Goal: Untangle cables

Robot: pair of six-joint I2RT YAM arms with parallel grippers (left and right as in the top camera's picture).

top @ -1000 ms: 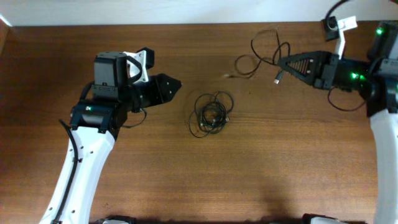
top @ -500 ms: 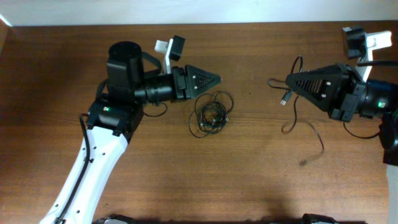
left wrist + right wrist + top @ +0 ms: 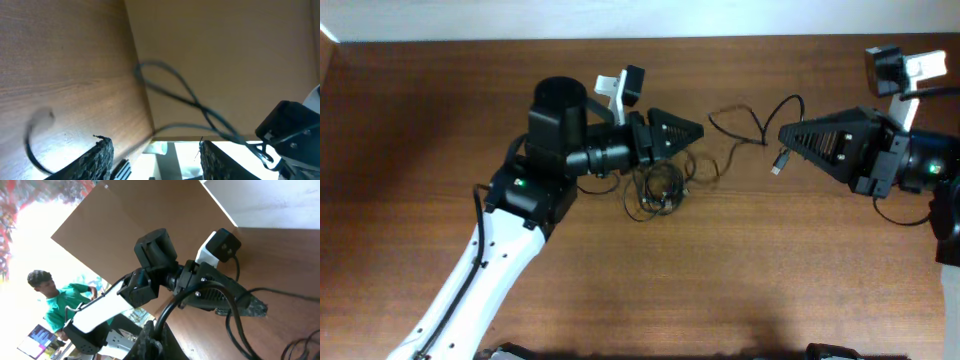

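Note:
A knotted bundle of thin black cables [image 3: 658, 188] lies mid-table. My left gripper [image 3: 698, 130] hovers just above and behind it, pointing right, jaws open with nothing between the fingers [image 3: 97, 160]. One separate cable [image 3: 745, 125] stretches from near the left gripper's tip over to my right gripper [image 3: 782, 132], which is shut on it; its plug end [image 3: 778, 162] dangles below the tip. In the left wrist view this cable [image 3: 175, 95] crosses in the air ahead of the left gripper [image 3: 156, 150]. The right wrist view shows the right gripper [image 3: 156, 337] pinched on the cable [image 3: 172, 305].
The wooden table [image 3: 620, 290] runs to a white wall along the far edge [image 3: 620, 20]. The left arm [image 3: 160, 265] faces the right wrist camera at close range. A person in green [image 3: 55, 305] stands beyond the table's side.
My left arm has swung right, over the bundle, with its jaws widening. The right gripper moved up and toward the near edge, then held. Its cable has swung left and now stretches toward the left gripper.

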